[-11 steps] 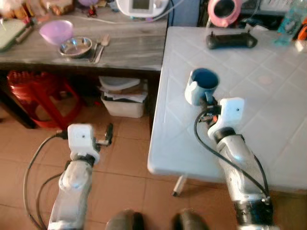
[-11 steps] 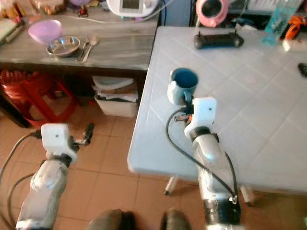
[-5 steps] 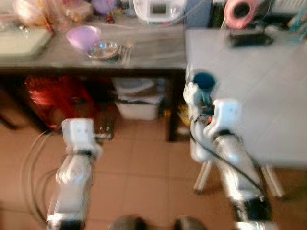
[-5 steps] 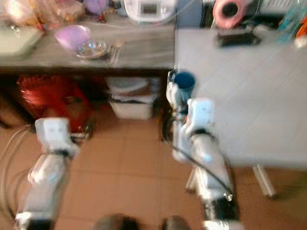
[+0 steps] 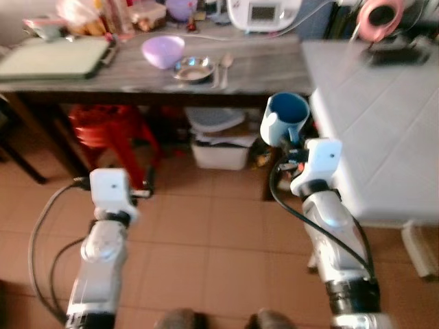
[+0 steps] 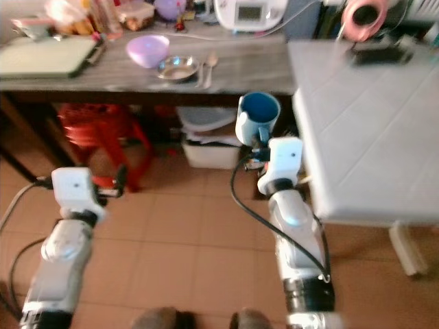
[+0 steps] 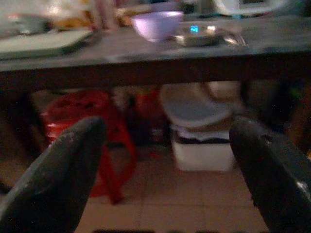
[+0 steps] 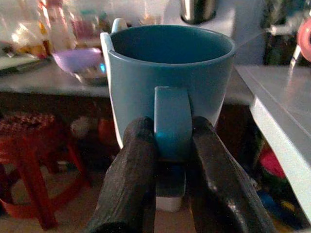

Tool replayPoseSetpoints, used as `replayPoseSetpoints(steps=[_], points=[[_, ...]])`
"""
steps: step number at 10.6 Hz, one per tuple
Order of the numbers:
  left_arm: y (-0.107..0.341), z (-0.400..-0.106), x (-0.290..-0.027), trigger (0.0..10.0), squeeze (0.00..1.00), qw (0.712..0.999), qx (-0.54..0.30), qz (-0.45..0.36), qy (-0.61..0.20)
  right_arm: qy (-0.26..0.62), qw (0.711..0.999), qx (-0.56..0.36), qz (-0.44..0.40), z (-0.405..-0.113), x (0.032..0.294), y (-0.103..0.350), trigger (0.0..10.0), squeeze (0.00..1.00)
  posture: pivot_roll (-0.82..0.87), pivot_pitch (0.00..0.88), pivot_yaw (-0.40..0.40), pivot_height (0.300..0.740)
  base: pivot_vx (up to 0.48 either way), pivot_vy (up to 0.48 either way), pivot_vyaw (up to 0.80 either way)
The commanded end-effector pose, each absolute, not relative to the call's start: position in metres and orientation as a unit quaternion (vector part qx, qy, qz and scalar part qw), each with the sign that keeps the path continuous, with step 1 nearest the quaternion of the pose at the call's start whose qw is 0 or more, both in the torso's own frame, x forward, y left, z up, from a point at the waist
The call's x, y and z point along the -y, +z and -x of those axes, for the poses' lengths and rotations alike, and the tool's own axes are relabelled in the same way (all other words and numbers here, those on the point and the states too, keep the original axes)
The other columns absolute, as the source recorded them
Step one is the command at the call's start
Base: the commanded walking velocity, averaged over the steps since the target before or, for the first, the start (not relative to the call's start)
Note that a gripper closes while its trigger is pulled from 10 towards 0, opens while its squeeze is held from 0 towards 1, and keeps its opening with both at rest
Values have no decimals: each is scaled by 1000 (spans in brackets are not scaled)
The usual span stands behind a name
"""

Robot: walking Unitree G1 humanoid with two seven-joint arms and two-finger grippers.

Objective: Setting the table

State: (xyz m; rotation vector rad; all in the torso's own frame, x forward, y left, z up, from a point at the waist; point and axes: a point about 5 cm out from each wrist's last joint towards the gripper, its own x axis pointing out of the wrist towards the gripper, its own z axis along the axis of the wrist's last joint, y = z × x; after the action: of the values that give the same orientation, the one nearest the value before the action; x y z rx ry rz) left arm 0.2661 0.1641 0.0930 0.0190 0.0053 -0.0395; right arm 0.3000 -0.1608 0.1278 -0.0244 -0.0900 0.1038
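- Clamped on the handle of the blue mug [image 8: 167, 92], the right gripper [image 8: 172, 145] is seen with one black finger pressed to each side of the handle; the mug is held upright and in the air, off the edge of the white table [image 5: 384, 123] and in front of the dark wooden table [image 5: 260, 68].
- Spread wide with nothing between its fingers, the left gripper [image 7: 167, 160] is held high over the tiled floor, pointed toward the space under the wooden table.
- Largest in the scene, the white table is placed on the robot's right, with a dark object lying at its far end and a pink one beyond it; its near surface is bare.
- Next in size, the wooden table is set across the far side, with a red stool [image 5: 110, 127] and a white bin [image 5: 219, 151] tucked beneath it.
- On the wooden table a green tray [image 5: 55, 58] is laid at the left, and a white appliance [image 5: 264, 12] is stood at the back.
- Smaller still, a purple bowl [image 5: 162, 51], a steel dish [image 5: 194, 67] and some cutlery [image 5: 223, 67] are grouped near the middle of that table.
- The step in hand is judged to be the carrying of the mug to its place; it would best be kept level, the grip on the handle kept firm, and the table edges cleared before it is lowered flat onto a bare patch.
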Motion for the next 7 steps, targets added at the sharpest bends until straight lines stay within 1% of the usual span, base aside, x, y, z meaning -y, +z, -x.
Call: replayPoseSetpoints(steps=[1,7], points=[[95,-267,-171,10000,0,1000,3,-25,-13,54,997,63,6,-302,158,135,10000,0,-26,20,59,740,472,0,0],[93,-264,-161,10000,0,999,2,-17,-27,62,996,69,10,-305,156,138,10000,0,-29,25,54,740,480,0,0]])
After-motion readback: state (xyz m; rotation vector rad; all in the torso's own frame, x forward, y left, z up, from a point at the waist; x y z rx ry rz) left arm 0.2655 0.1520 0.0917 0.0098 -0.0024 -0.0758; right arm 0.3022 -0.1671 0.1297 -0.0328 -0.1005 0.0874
